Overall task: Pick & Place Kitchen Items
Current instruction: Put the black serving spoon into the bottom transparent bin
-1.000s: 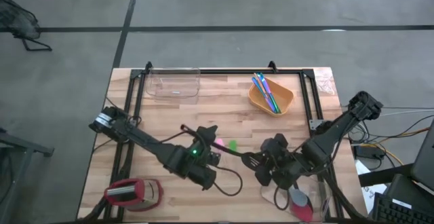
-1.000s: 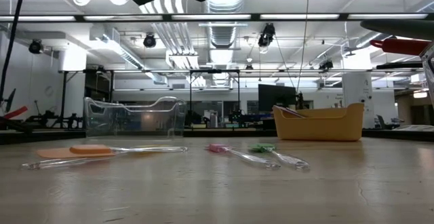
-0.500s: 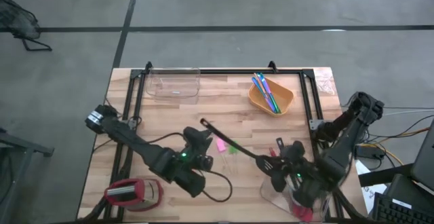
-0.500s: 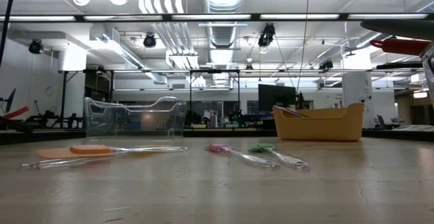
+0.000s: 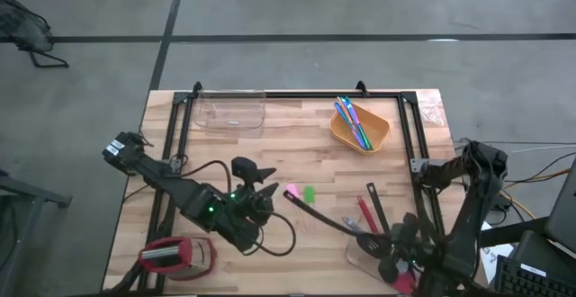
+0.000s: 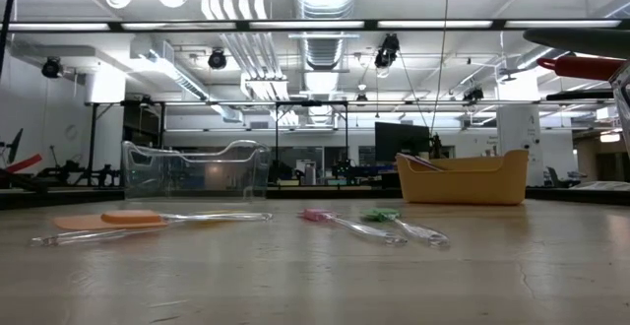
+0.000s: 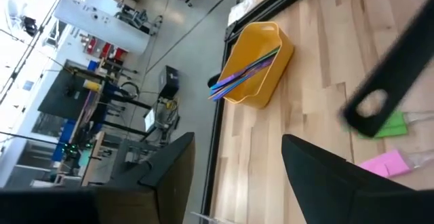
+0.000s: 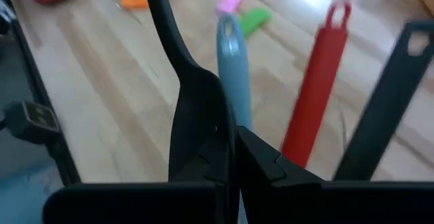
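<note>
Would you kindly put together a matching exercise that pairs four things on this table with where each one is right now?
Things:
1. sticks
2. black spoon
3. clear tub
4. red-and-black object

Places:
A. far edge of the table, left of the orange tub
B. near left corner
C. in the orange tub
D. in the right gripper

Pairs: 1-C, 2-D, 3-A, 4-B
</note>
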Available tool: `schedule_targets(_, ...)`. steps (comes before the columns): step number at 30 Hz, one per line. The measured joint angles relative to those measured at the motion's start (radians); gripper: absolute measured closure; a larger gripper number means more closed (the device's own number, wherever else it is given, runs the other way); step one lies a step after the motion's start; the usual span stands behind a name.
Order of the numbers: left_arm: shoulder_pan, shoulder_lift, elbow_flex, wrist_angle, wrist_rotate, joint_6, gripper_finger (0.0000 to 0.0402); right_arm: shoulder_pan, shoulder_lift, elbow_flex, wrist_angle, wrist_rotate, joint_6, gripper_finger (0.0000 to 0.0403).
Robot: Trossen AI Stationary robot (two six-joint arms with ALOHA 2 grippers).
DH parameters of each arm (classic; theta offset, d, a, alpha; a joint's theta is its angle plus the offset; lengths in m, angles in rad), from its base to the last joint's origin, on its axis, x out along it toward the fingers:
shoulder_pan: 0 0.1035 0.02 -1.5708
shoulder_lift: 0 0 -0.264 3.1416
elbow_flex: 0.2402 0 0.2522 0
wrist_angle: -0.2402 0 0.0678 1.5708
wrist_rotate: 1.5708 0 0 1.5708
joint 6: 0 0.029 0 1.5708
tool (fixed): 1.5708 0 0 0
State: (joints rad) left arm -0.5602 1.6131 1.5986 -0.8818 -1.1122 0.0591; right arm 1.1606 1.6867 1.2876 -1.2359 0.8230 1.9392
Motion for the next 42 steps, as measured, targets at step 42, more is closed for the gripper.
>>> schedule_targets(42, 0.002, 0.002, -0.009, 0.007, 0.001, -0.114, 0.0174, 0.216, 0.180, 0.034, -0.081, -0.429, 0.074, 0.0266)
